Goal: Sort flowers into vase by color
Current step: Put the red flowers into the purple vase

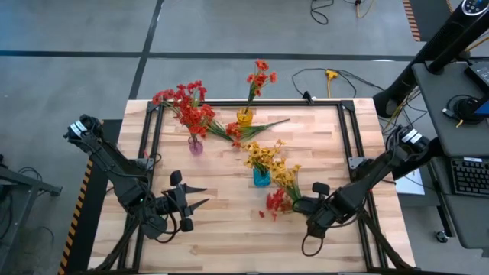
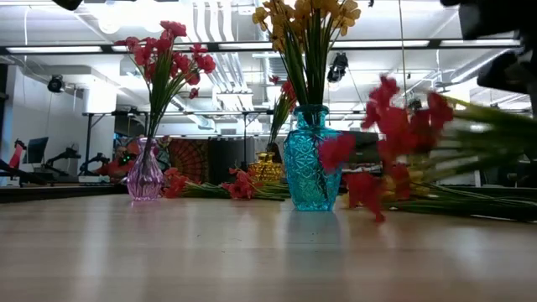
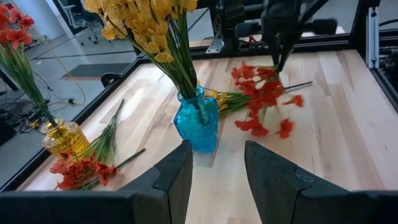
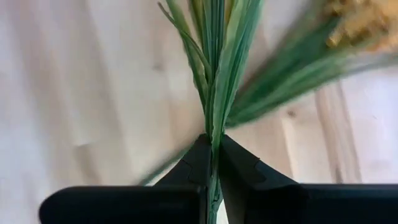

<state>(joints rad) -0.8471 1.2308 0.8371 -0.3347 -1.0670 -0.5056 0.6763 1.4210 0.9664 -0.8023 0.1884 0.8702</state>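
Three vases stand on the wooden table: a pink one (image 1: 195,145) with red flowers, a yellow one (image 1: 244,116) with orange-red flowers, and a blue one (image 1: 262,177) (image 3: 198,127) with yellow flowers. One orange-red sprig (image 1: 238,131) and one yellow sprig (image 1: 288,177) lie flat on the table. My right gripper (image 1: 299,205) (image 4: 213,163), near the right front, is shut on a red sprig (image 1: 276,202) (image 2: 394,134). My left gripper (image 1: 197,197) (image 3: 217,168) hovers open at the left front, facing the blue vase. My right gripper pinches the red sprig's bundle of green stems (image 4: 214,134) between its two fingers. The fingers come from the table's right, and the stems run on forward past them. The sprig's red blooms (image 3: 264,99) point toward the table's left, and its stems (image 2: 491,126) slant up off the table.
A black metal frame (image 1: 252,102) runs around the tabletop. The lying yellow sprig (image 4: 360,25) is just beyond the held one, beside the blue vase. Bare wood (image 1: 229,229) stretches along the near edge between the two arms. Cables lie on the floor beyond the far edge.
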